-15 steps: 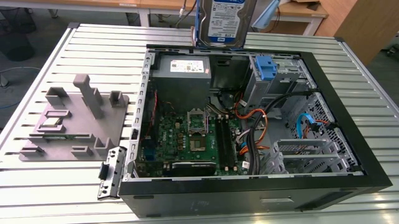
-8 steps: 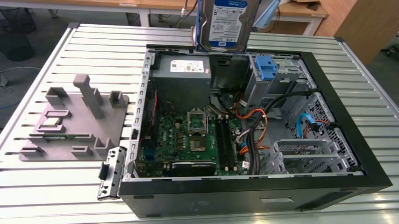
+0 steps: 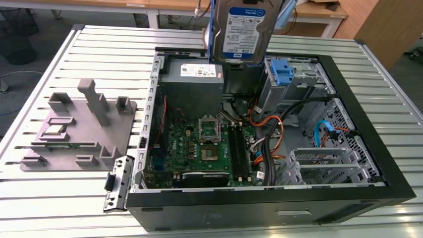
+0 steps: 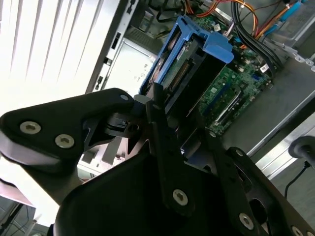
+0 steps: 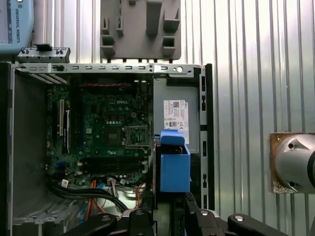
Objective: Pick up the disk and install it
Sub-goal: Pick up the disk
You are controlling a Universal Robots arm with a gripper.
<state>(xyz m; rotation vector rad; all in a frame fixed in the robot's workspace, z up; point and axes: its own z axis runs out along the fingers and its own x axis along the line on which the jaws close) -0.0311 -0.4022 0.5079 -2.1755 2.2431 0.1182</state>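
Note:
The disk [image 3: 241,29], silver with a white-and-blue label and blue rails, hangs upright in the air above the far side of the open computer case [image 3: 370,188]. It is over the power supply and beside the drive bay [image 3: 290,79]. In the second wrist view my gripper [image 4: 172,115] is shut on the disk [image 4: 179,73], its black fingers [image 4: 160,132] clamping it across its thickness. In the first wrist view the disk [image 5: 174,169] appears end-on as a blue block just beyond my gripper [image 5: 165,216], above the case's edge near the power supply [image 5: 174,115].
Inside the case are the motherboard [image 3: 205,144], a grey power supply with a white sticker [image 3: 198,73], an upright blue latch [image 3: 281,72] and loose orange, black and blue cables [image 3: 278,129]. A grey fixture block [image 3: 79,129] sits on the slatted metal table [image 3: 106,44] at the exterior view's left.

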